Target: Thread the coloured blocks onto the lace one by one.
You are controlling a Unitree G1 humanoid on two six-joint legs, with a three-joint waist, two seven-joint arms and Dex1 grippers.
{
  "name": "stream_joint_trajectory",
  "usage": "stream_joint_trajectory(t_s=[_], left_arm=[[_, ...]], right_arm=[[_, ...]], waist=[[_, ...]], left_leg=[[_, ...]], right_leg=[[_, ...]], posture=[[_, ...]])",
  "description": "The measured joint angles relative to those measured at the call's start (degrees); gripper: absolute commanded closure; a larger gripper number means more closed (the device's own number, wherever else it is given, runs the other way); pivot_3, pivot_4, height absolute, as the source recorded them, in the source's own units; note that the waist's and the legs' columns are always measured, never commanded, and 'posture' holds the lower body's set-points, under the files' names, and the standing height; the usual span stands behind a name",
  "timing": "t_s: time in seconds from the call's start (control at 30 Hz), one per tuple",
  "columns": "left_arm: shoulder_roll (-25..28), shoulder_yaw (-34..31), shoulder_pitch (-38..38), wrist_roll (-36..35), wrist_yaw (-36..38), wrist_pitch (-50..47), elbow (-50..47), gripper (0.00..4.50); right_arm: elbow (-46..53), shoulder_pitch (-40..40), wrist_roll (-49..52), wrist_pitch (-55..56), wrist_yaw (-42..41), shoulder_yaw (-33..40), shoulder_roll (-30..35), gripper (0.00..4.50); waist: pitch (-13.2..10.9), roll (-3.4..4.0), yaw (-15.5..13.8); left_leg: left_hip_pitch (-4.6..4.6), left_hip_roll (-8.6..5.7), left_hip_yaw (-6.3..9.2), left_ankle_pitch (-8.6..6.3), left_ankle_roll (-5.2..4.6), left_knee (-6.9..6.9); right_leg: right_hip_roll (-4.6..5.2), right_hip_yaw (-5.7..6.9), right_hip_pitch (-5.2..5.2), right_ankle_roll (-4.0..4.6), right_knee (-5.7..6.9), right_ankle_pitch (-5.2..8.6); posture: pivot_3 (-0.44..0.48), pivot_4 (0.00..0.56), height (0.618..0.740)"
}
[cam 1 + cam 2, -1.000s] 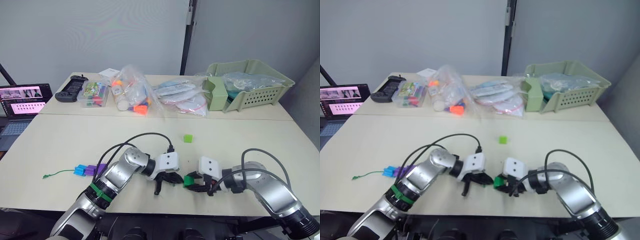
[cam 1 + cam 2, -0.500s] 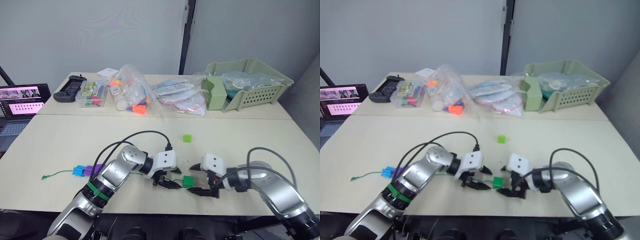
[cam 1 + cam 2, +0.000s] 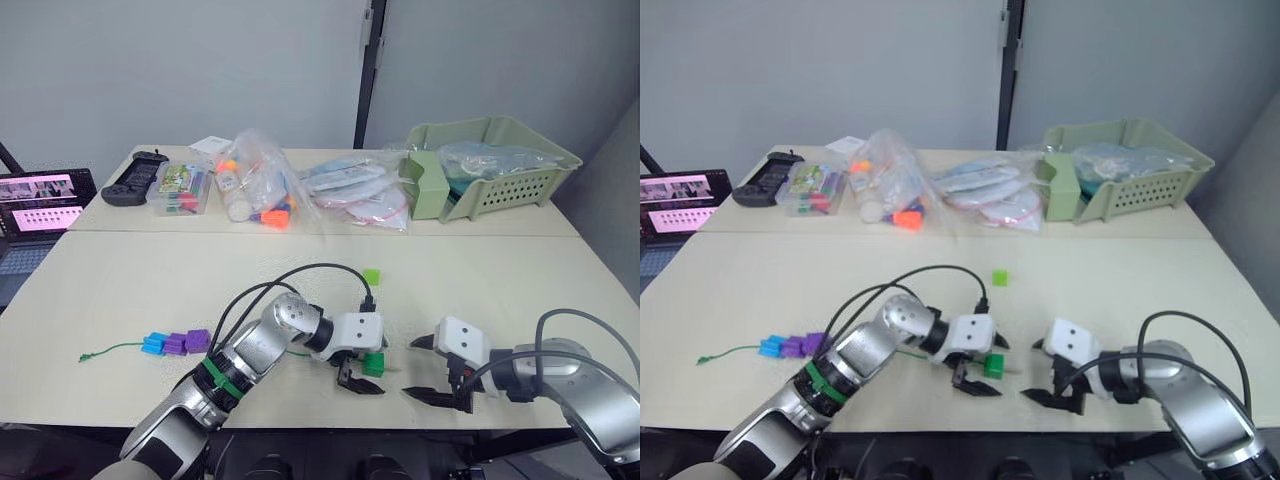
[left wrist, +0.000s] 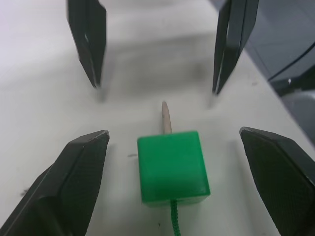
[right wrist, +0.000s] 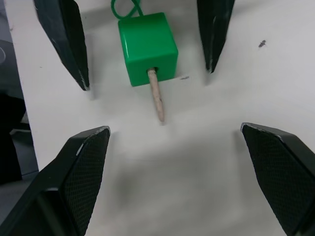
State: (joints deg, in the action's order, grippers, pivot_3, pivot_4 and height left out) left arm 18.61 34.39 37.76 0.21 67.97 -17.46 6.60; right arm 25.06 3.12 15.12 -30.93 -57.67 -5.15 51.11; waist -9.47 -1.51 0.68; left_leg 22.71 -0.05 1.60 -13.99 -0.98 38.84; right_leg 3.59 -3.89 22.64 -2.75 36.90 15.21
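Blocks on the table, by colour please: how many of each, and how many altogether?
Light green block: 1
Dark green block, with the lace tip poking through it: 1
Purple blocks: 2
Blue block: 1
Total: 5
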Motion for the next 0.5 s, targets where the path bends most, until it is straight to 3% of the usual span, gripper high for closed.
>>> stream_joint_trajectory(t_s=[0.23,0.5], left_arm=[[0.01,-0.03,0.01,0.65,0.17,1.14,0.65,3.3],[0.08,-0.07,0.0,0.67,0.39,1.33,0.63,3.29]], right_arm=[[-0.67,0.44,-0.35,0.0,0.3,-0.92,-0.07,0.0],[-2.06,2.88,-0.8,0.06,0.47,-3.55,-2.05,0.0]], waist=[[0.0,0.0,-0.03],[0.0,0.0,-0.02]], left_leg=[[0.01,-0.01,0.0,0.0,0.0,0.02],[0.01,-0.01,0.01,0.0,0.0,0.02]], right_leg=[[0.02,0.0,-0.01,0.0,0.0,0.0],[0.02,0.0,-0.01,0.0,0.0,0.0]], posture=[[0.0,0.15,0.74],[0.0,0.15,0.74]])
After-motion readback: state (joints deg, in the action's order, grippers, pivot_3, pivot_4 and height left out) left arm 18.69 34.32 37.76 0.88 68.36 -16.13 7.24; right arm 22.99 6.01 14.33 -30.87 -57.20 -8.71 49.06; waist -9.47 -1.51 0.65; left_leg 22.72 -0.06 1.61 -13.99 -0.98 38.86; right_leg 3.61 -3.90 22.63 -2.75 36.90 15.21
